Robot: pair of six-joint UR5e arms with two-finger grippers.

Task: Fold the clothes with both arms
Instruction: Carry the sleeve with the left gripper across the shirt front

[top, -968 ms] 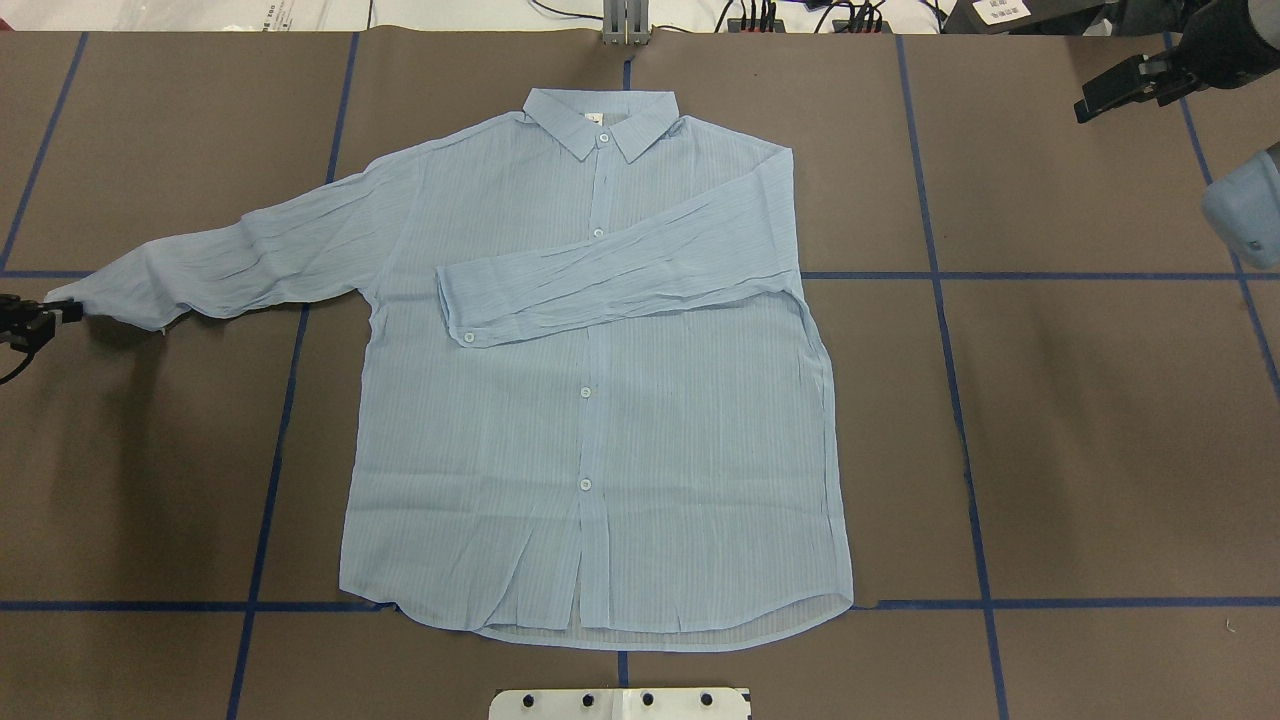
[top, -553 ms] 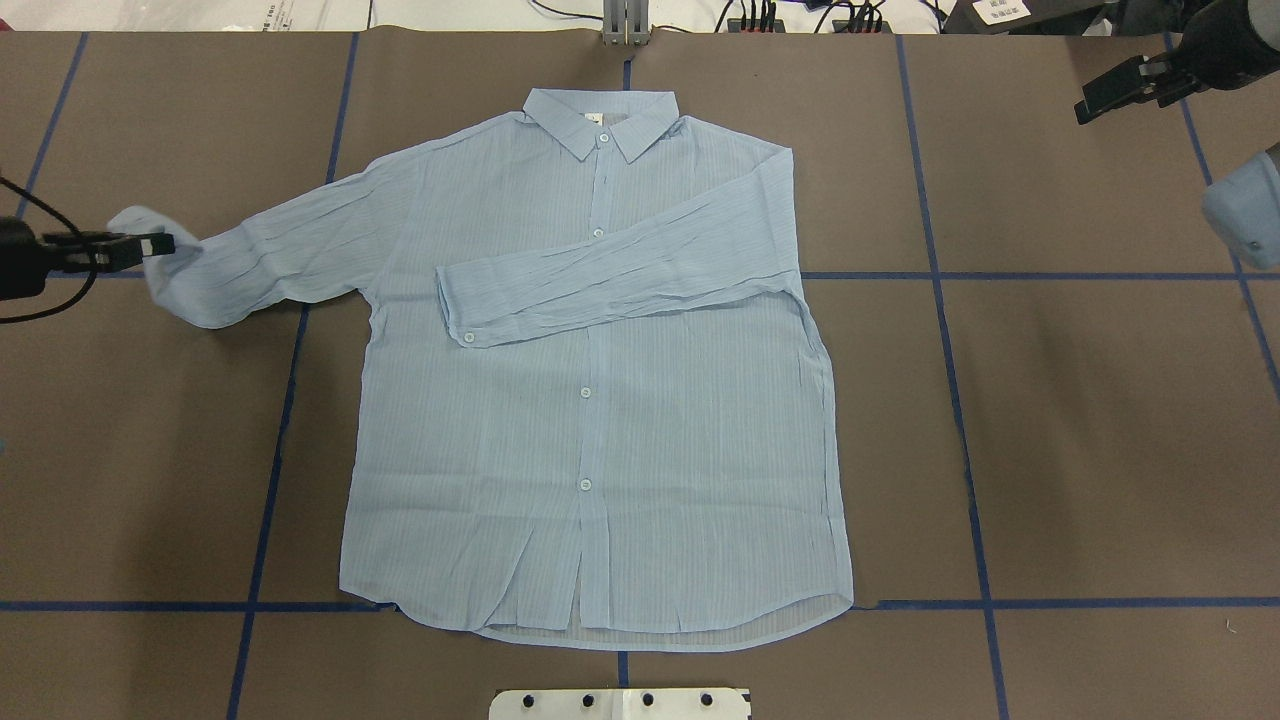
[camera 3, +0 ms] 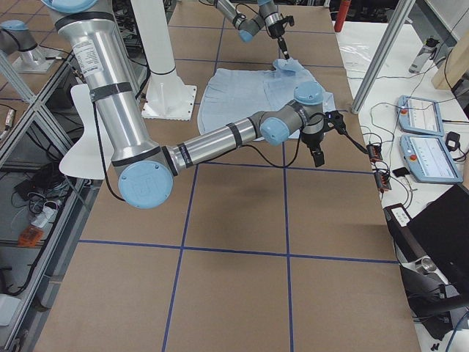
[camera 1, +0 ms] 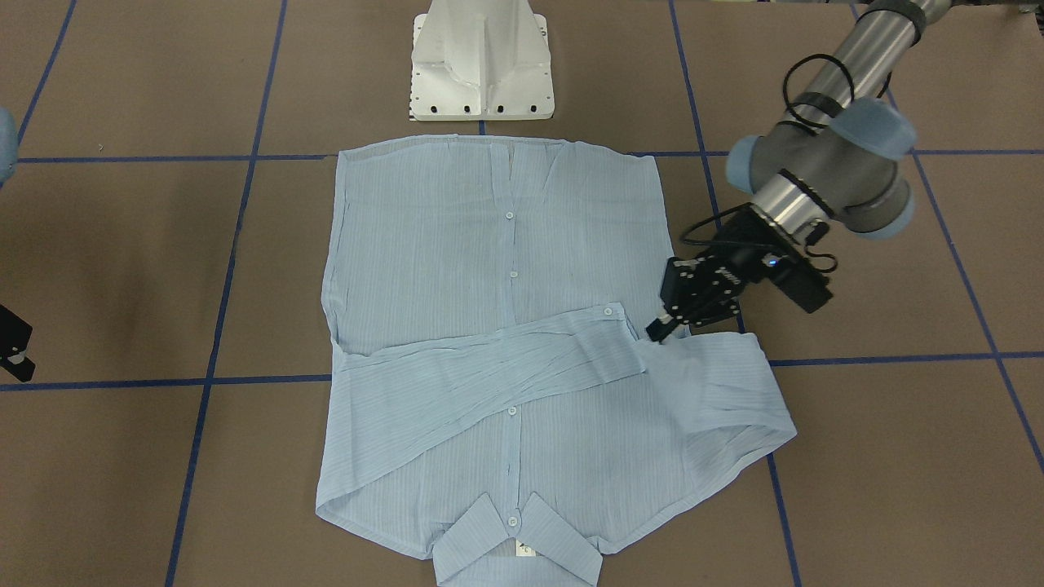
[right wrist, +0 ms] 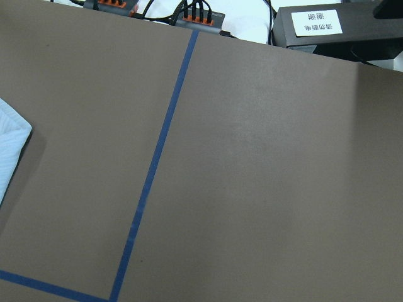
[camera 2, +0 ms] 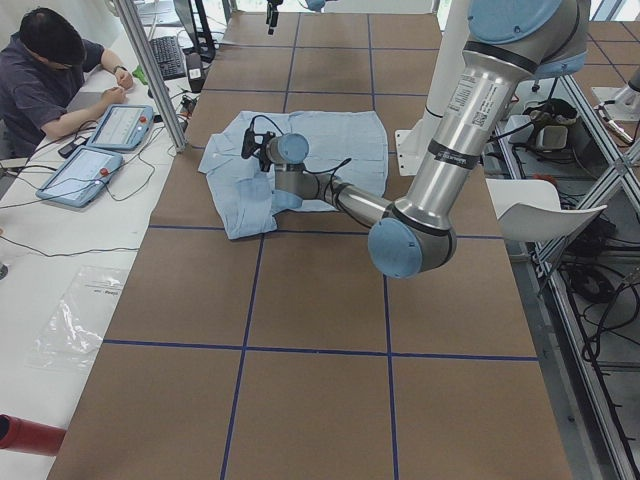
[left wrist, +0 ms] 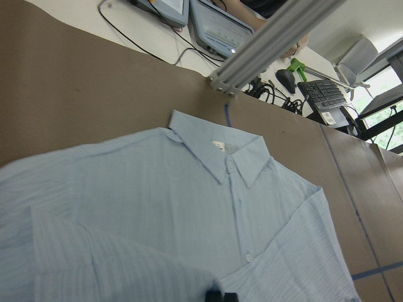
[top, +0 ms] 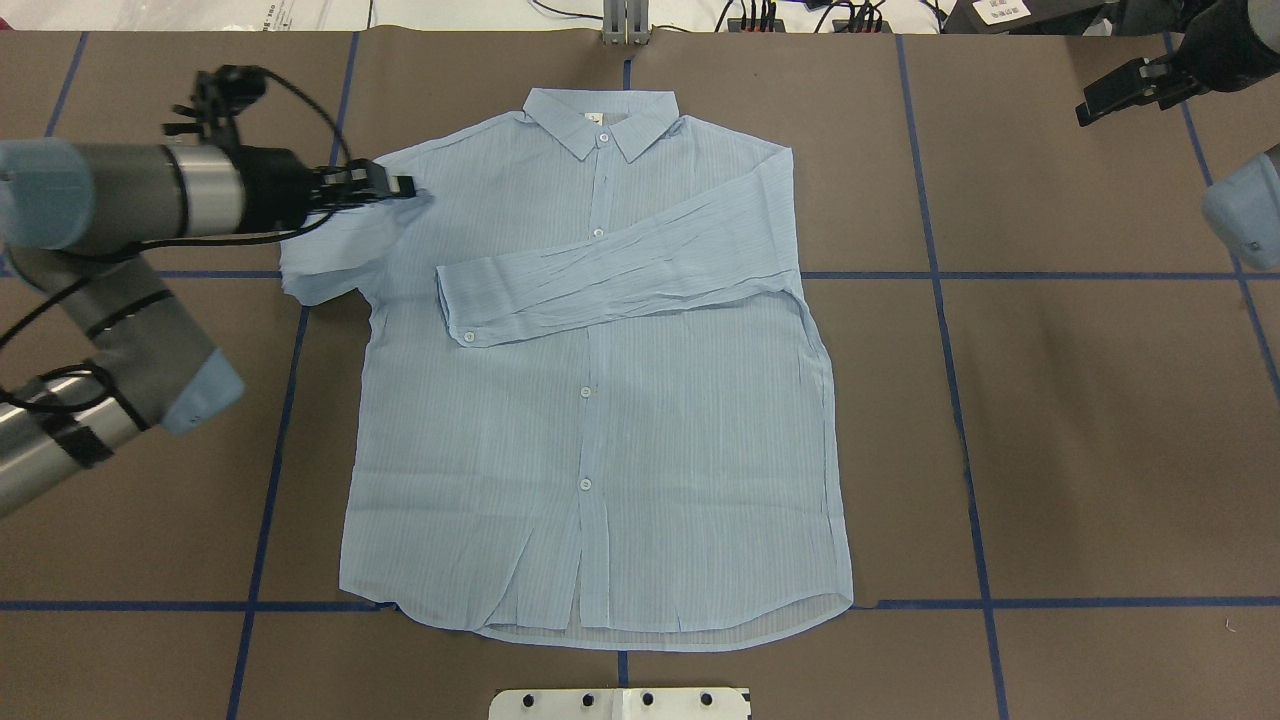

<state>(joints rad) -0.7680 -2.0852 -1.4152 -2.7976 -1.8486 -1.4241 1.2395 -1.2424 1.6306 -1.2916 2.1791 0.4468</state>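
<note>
Shirt (top: 600, 450) lies flat, front up, centre of table (top: 1100, 450), collar toward top of overhead frame. Folded sleeve (top: 610, 280) crosses chest. Your left hand (top: 406, 187), upper left, is clamped on cuff of other sleeve (top: 320, 270), which is doubled back toward shoulder. Your right hand (top: 1092, 104) sits in upper right corner, apart from cloth; cannot tell its width.

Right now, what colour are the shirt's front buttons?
White buttons on the light-blue shirt; clearest in the overhead exterior view.

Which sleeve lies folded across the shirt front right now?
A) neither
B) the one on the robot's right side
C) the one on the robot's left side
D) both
B: the right sleeve lies flat across the shirt front, while the left gripper holds the left sleeve by its cuff.
</note>
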